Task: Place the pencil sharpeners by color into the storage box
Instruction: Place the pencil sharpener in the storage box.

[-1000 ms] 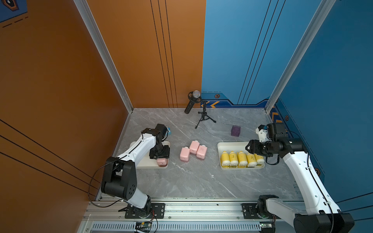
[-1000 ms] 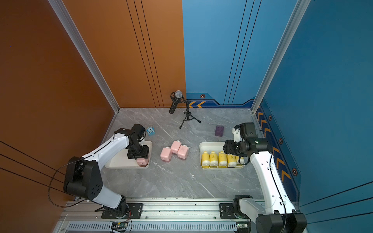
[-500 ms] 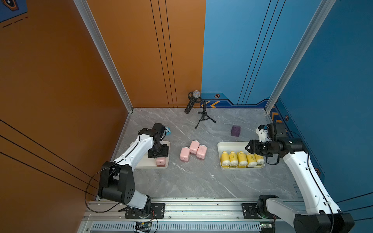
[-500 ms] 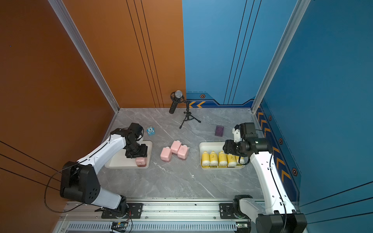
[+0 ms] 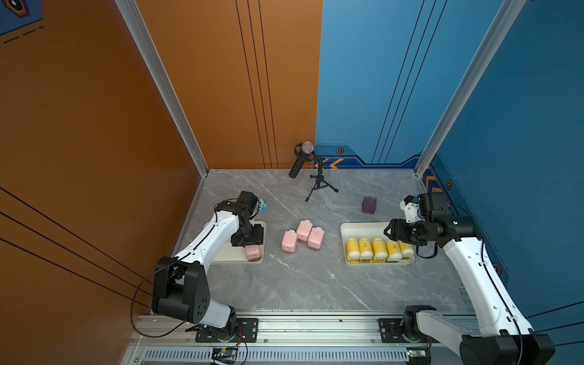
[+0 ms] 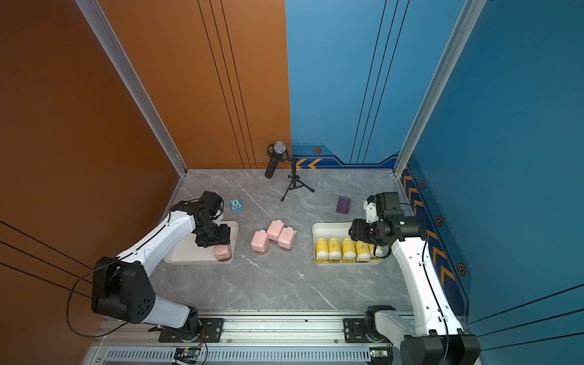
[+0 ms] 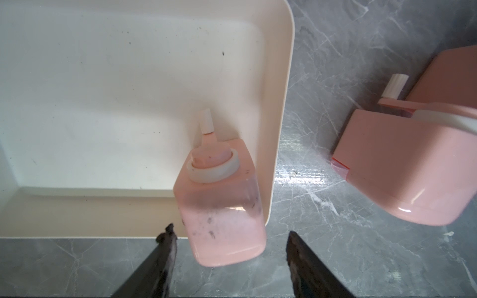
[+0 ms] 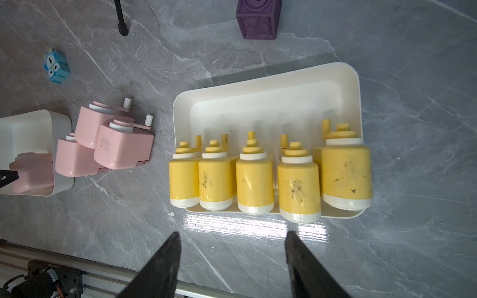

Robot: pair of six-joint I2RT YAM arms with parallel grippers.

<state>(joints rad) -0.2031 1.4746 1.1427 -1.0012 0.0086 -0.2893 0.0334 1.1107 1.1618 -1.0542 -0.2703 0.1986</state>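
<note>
Left wrist view is showing me the left gripper hanging with its jaws apart, one finger on either side of a pink sharpener, and I am seeing no contact with it. That sharpener is lying in a corner of the left tray, tight against the wall, its white knob pointing into the tray.

In both top views, three more pink sharpeners are sitting bunched on the table between the trays, touching one another. The five yellow sharpeners are lining up side by side in the right tray. The right gripper is hovering above that tray, jaws apart and empty.

I am judging the step in hand to be clearing off this pink one and going for the next. To do it well, I am planning a straight lift first, so neither finger drags the sharpener or catches the tray wall. I am then aiming for the block nearest the left tray, since the three are crowding each other. Gripping across the flat sides, away from the knob, is looking safest. I am leaving the blue cube and purple cube alone.
</note>
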